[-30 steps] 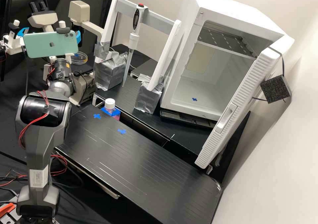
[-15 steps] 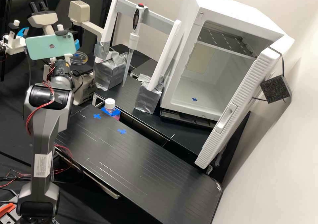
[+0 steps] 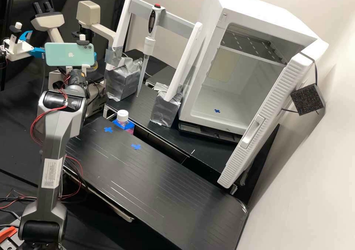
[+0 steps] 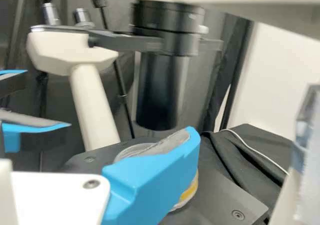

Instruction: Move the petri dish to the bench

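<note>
Print and marks near the claw [image 3: 94, 56]: nothing legible as words.
Phone [image 3: 69, 54] by the claw, camera side: light emblem mid-back. Back from the claw along the arm [image 3: 55, 131], pale label [image 3: 51, 173], dense fine print, too small to read. Nearer the camera than the claw, on the counter [image 3: 148, 183]: one blue tape cross [image 3: 108, 129], then a second blue cross [image 3: 136, 146] farther from it. Well apart from the claw, on the white cabinet's [image 3: 207, 126] inner floor: third blue cross [image 3: 217, 110].

The black bench [image 3: 159, 185] bears 2 blue tape crosses [image 3: 136, 147].
</note>
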`<action>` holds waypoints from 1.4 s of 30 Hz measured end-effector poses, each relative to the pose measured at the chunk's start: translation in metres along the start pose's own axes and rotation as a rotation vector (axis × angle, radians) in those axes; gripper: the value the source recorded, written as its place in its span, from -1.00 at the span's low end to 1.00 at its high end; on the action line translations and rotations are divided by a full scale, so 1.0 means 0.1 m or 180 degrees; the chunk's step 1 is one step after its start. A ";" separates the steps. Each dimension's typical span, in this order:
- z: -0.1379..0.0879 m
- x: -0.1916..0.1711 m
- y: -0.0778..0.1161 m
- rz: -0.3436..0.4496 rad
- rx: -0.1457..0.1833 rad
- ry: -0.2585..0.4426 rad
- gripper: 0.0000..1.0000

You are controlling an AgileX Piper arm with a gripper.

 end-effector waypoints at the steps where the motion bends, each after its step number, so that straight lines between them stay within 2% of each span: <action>1: 0.03 0.04 0.00 0.0003 0.0007 -0.0025 1.00; 4: 0.10 0.09 0.00 -0.0023 0.0044 -0.0110 1.00; 14: 0.25 0.26 -0.09 -0.0103 0.0050 -0.0265 1.00; 22: 0.35 0.35 -0.16 -0.0075 0.0143 -0.0332 1.00; 31: 0.43 0.37 -0.23 -0.0114 0.0117 -0.0364 1.00; 34: 0.45 0.37 -0.24 -0.0098 0.0155 -0.0383 1.00; 38: 0.48 0.38 -0.27 -0.0099 0.0142 -0.0413 1.00; 39: 0.48 0.38 -0.26 -0.0088 0.0154 -0.0413 -1.00; 42: 0.49 0.39 -0.27 -0.0093 0.0156 -0.0430 -1.00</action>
